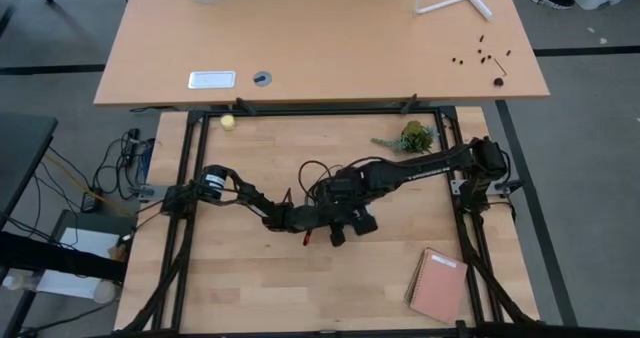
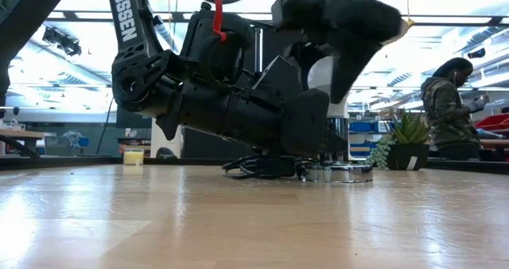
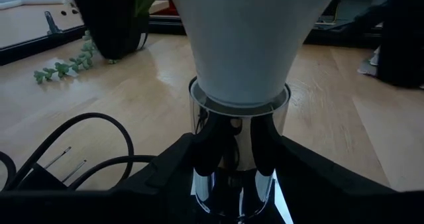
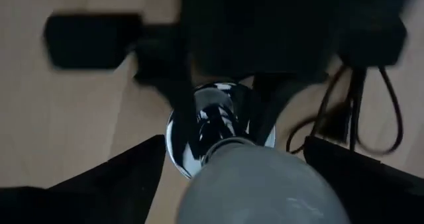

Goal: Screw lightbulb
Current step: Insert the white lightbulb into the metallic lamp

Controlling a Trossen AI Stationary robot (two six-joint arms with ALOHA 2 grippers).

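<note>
We hold the socket (image 3: 233, 177) clenched in the left gripper (image 3: 232, 184); the right gripper (image 4: 225, 177) stands released around the lightbulb (image 3: 248, 38). Crooked threads may jam.

Middle of the table (image 1: 250, 278) is getting crowded: my left gripper (image 3: 233, 184) is clamping the shiny socket (image 3: 235, 158) from both sides, my right gripper (image 4: 228, 168) is standing over the lightbulb (image 3: 248, 38) with fingers spread, so nothing is passing there. Black cord (image 1: 315, 173) is looping just behind the socket, blocking the far side. Plant sprig (image 1: 410, 138) is sitting near my right arm. Pink notebook (image 1: 438, 285) is taking the near right corner. Near left side is lying bare wood, free passage.
</note>
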